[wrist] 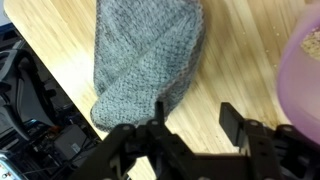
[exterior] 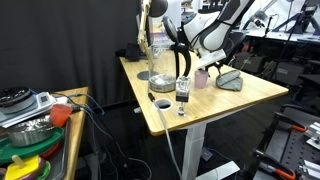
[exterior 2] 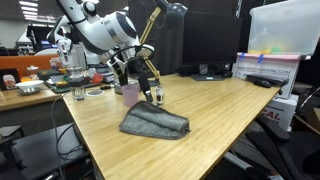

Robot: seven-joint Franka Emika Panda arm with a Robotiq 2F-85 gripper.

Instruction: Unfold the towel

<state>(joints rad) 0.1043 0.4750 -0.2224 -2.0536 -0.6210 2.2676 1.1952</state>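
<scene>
pincer [wrist: 195,122]: fingers spread, nothing between them, poised at the towel's edge
towel [wrist: 145,60]: grey-green, folded over itself, lying on the wood close to the corner
pink cup [wrist: 305,70]: just beside the pincer, apart from the towel
tabletop [exterior 2: 220,110]: light wood, carrying both

Nothing written can be read in any view. The pale label on the small dark container [exterior: 183,87] near the front edge of the tabletop [exterior: 255,93] and the coloured strip on the plastic bins [exterior 2: 270,68] at far right are too blurred.
</scene>
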